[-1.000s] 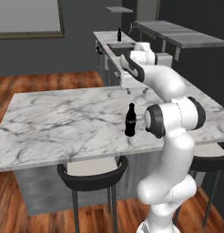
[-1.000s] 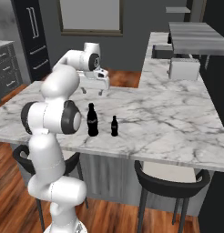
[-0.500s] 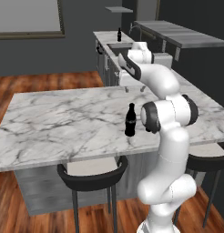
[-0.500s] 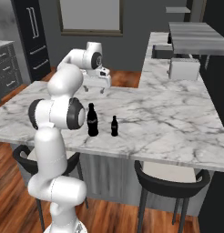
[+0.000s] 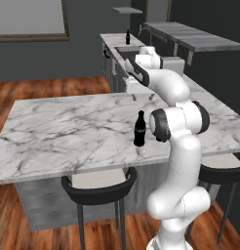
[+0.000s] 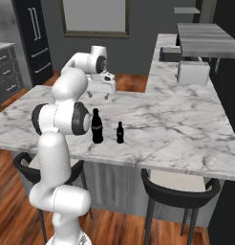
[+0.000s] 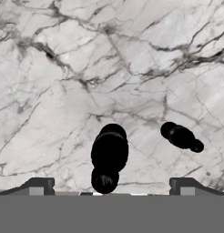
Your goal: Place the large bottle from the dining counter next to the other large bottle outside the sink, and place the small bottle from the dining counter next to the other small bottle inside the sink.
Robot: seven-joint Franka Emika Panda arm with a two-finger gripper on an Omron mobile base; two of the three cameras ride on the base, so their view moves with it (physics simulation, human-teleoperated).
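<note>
On the white marble dining counter (image 5: 58, 132) (image 6: 176, 119) stand a tall black large bottle (image 5: 139, 128) (image 6: 96, 126) and, to its right, a short black small bottle (image 6: 120, 132). My gripper (image 6: 98, 95) (image 5: 142, 96) hangs open above the counter's far side, behind both bottles and pointing down. The hand view looks down on the large bottle (image 7: 109, 154) between my fingertips (image 7: 41, 184), with the small bottle (image 7: 181, 136) to the right. The other large bottle (image 5: 127, 37) stands on the back counter beside the sink (image 5: 128, 49). The other small bottle is hidden.
Black stools (image 5: 99, 188) (image 6: 179, 189) stand at the counter's near edge. A pale boxy appliance (image 6: 192, 72) (image 5: 173, 64) sits on the side counter running back toward the sink. A faucet (image 5: 143, 29) curves over the basin.
The arm's upper joints have turned and the hand has dropped slightly toward the counter. Both bottles stand where they were.
</note>
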